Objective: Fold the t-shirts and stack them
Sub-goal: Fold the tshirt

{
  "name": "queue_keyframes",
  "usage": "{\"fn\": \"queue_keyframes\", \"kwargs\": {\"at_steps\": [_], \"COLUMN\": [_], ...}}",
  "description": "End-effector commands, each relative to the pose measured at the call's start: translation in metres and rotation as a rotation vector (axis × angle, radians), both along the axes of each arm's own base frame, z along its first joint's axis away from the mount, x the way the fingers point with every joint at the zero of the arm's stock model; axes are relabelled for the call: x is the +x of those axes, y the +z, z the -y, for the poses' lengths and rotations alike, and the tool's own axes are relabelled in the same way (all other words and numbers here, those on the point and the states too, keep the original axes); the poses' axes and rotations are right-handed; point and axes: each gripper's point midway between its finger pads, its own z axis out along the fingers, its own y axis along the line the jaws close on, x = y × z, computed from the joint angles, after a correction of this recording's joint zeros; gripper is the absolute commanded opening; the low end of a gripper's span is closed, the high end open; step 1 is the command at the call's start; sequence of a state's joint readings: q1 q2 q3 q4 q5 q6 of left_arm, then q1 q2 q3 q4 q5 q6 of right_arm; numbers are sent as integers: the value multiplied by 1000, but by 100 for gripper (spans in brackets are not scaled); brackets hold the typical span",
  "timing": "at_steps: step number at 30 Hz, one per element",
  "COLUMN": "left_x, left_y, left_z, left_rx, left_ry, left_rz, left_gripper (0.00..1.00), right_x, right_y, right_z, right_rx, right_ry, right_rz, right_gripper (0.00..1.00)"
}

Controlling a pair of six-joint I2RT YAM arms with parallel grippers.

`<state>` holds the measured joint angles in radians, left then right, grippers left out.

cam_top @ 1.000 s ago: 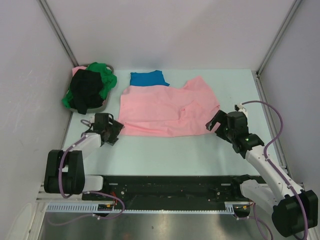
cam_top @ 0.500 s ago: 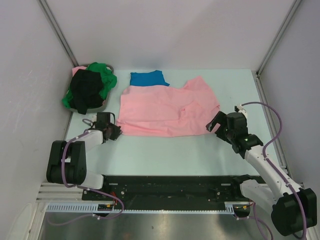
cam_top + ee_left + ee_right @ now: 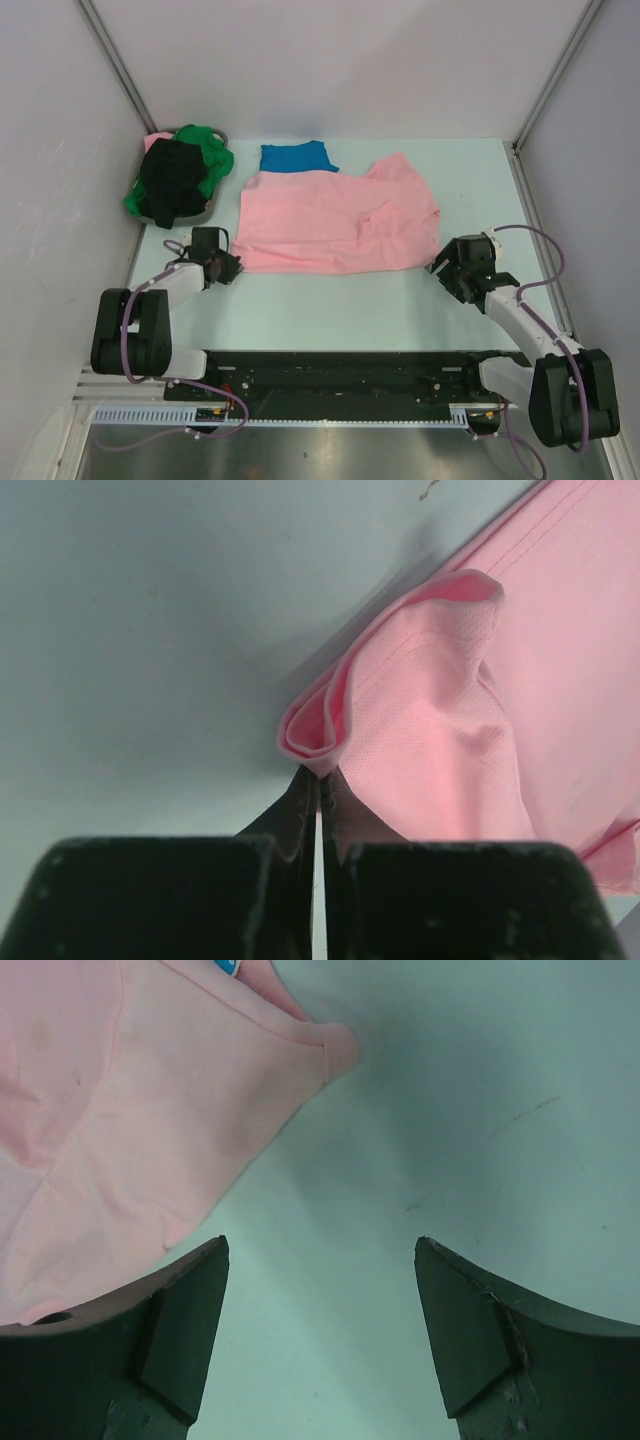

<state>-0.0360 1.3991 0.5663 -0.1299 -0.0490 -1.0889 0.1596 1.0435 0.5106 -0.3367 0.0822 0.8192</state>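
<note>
- Top view. Pink shirt [image 3: 335,222] spread flat on the middle of the worktop [image 3: 330,310]. Blue shirt [image 3: 296,157] folded, just behind it. Green shirt [image 3: 212,150] and black shirt [image 3: 172,180] heaped in the basket [image 3: 207,211], far left.
- Same view. Left hand [image 3: 228,266] at the pink shirt's near-left corner, right hand [image 3: 443,268] just beside its near-right corner. Neither grip readable from up here.
- Left wrist view. Fingers [image 3: 285,825] together, clamped on a small doubled fold of pink hem. Bite looks shallow, right at the tips.
- Right wrist view. Fingers [image 3: 180,1330] wide apart, nothing held. Pink corner ahead and off to the left, mostly outside the gap; bare worktop between the tips.
- Step in hand, as judged: taking both near corners for the first fold.
- To do it well: shift right hand over onto the corner, press down to the worktop, and close on the hem before any lift. Raise both hands level to keep the hem straight. Check the left bite before pulling.
- Grips settled by the wrist views only. Whole layout and the other shirts given by the top view only.
</note>
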Motion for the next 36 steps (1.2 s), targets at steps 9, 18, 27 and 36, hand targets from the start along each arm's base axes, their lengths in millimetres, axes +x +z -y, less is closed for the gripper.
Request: {"fn": "queue_keyframes", "kwargs": {"at_steps": [9,18,27,36], "left_x": [-17,-16,-19,-20], "left_y": [-1,5,-4,-5], "left_z": [-5,-8,-9,-10], "left_rx": [13,20,19,22], "left_ry": [-15,-14,-11,-12], "left_rz": [-14,2,-18,-21], "left_gripper": [0,0,0,0], "right_x": [44,71,77,78], "right_y": [-15,-16,-31,-44], "right_z": [15,32,23,13], "right_rx": [13,44,92,136], "right_ry": [-160,-224,-204,-179], "right_rz": [66,120,87,54], "right_gripper": [75,75,72,48]}}
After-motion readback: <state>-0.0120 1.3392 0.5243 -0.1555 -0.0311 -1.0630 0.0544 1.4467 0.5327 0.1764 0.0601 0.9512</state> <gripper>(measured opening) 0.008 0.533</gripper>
